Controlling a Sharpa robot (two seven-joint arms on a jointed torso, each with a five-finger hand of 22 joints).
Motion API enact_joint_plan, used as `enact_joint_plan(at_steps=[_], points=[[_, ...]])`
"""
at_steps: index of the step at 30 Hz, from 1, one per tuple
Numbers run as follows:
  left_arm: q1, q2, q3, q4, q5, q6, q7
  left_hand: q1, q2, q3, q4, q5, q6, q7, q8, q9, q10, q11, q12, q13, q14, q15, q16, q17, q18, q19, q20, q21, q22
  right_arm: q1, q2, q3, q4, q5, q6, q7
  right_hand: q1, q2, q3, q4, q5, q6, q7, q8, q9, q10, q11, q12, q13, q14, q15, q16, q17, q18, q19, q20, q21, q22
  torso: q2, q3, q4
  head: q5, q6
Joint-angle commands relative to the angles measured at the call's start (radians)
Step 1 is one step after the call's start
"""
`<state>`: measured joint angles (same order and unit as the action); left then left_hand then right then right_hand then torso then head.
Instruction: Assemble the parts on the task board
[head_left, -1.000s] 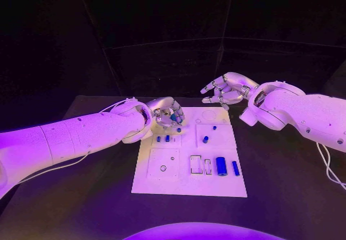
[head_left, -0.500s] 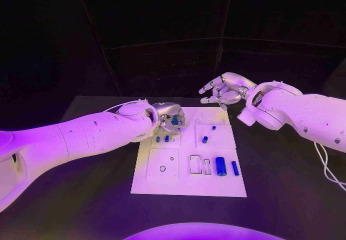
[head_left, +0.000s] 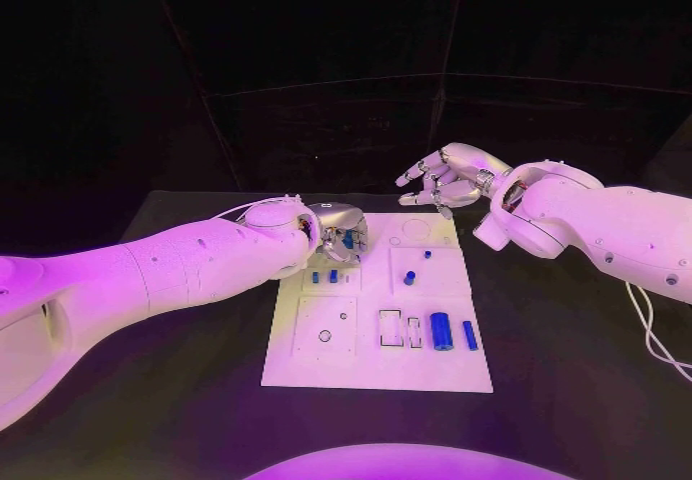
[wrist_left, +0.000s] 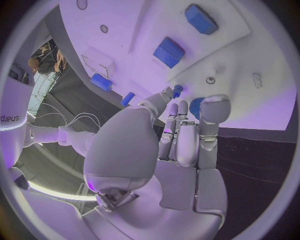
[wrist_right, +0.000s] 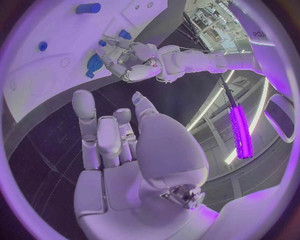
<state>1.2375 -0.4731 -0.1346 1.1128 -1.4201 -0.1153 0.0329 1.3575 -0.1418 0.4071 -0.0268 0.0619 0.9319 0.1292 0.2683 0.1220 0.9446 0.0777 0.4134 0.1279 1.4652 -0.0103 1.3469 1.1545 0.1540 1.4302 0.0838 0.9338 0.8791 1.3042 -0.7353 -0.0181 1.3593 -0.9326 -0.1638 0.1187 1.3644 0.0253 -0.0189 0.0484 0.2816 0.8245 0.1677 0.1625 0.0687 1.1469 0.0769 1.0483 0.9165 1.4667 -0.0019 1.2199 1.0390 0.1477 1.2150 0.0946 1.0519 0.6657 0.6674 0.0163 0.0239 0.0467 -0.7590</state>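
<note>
Board: we are keeping the task board (head_left: 378, 365) flat in the middle of the table (head_left: 562, 400), so both our arms can reach it.
Left hand: we are holding our left hand (head_left: 338, 233) over the board's far left corner, fingers reaching for a small blue part (wrist_left: 196, 106), not yet holding it.
Right hand: we are holding our right hand (head_left: 450, 178) up beyond the far edge, fingers spread, gripping nothing.
Other parts: two blue rods (head_left: 454, 332) are lying near the board's right edge.

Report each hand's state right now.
Left hand: part open, reaching for a small blue part at the far end of the board.
Right hand: open, fingers spread, holding nothing.
</note>
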Motion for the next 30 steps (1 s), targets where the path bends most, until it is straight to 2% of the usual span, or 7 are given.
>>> enact_joint_plan(at_steps=[1,7,11,22,30], points=[[0.001,0.009,0.0,-0.011,-0.027,0.034,-0.019,-0.001,0.012,0.007,0.001,-0.002,0.01,0.0,-0.005,-0.002,0.008,0.0,-0.006,-0.003,0.028,-0.002,0.004,-0.002,-0.018,0.006,-0.001,0.006,0.003,0.002,0.001,0.001,-0.001,0.002,0.006,0.012,-0.004,0.003,0.0,0.008,0.005,-0.005,0.001,0.007,-0.001,-0.006,-0.001,-0.001,-0.001,-0.002,-0.006,-0.002,-0.001,0.008,-0.005,0.002,-0.006,-0.001,0.0,-0.0001,0.0004,-0.001,0.0],[0.0,0.022,0.0,-0.028,-0.033,0.053,-0.024,-0.002,0.016,0.017,-0.002,-0.002,0.02,0.001,-0.01,-0.006,0.023,-0.001,-0.01,-0.012,0.028,-0.003,0.004,-0.006,-0.02,0.009,-0.002,0.013,0.011,0.002,0.003,0.001,-0.002,0.002,0.008,0.012,-0.004,0.003,0.0,0.008,0.005,-0.005,0.001,0.007,-0.001,-0.006,-0.001,-0.001,-0.001,-0.002,-0.006,-0.002,-0.001,0.008,-0.005,0.002,-0.006,-0.001,0.0,-0.0007,0.0004,-0.002,-0.002],[0.0,0.026,0.0,-0.031,-0.034,0.062,-0.025,-0.009,0.014,0.017,-0.001,-0.003,0.026,0.001,-0.013,-0.008,0.029,-0.002,-0.013,-0.016,0.028,-0.003,0.003,-0.009,-0.021,0.01,-0.002,0.017,0.017,0.002,0.004,0.001,-0.002,0.002,0.009,0.012,-0.004,0.003,0.0,0.008,0.005,-0.005,0.001,0.007,-0.001,-0.006,-0.001,-0.001,-0.001,-0.002,-0.006,-0.002,-0.001,0.008,-0.005,0.002,-0.006,-0.001,-0.001,0.0003,0.0014,-0.002,-0.004],[-0.001,0.029,-0.001,-0.037,-0.035,0.087,-0.035,-0.014,0.015,0.018,0.0,-0.003,0.032,0.001,-0.015,-0.009,0.033,-0.002,-0.016,-0.021,0.028,-0.003,0.004,-0.01,-0.021,0.011,-0.002,0.021,0.021,0.002,0.006,0.001,-0.002,0.002,0.01,0.013,-0.004,0.004,0.0,0.008,0.005,-0.006,0.001,0.007,-0.001,-0.006,-0.001,0.0,-0.001,-0.002,-0.006,-0.002,0.001,0.008,-0.004,0.002,-0.006,0.0,-0.001,-0.0001,0.0011,-0.003,-0.006],[-0.003,0.035,-0.001,-0.045,-0.035,0.085,-0.028,-0.012,0.03,0.035,-0.005,-0.003,0.052,-0.002,-0.022,-0.015,0.068,-0.009,-0.021,-0.031,0.028,-0.008,0.007,-0.013,-0.026,0.016,-0.005,0.046,0.05,0.002,0.006,0.001,-0.002,0.002,0.011,0.013,-0.004,0.004,0.0,0.008,0.005,-0.006,0.001,0.007,-0.001,-0.006,-0.001,0.0,-0.001,-0.002,-0.006,-0.002,0.001,0.008,-0.004,0.002,-0.006,0.0,0.0,-0.0004,0.0015,-0.002,-0.007]])
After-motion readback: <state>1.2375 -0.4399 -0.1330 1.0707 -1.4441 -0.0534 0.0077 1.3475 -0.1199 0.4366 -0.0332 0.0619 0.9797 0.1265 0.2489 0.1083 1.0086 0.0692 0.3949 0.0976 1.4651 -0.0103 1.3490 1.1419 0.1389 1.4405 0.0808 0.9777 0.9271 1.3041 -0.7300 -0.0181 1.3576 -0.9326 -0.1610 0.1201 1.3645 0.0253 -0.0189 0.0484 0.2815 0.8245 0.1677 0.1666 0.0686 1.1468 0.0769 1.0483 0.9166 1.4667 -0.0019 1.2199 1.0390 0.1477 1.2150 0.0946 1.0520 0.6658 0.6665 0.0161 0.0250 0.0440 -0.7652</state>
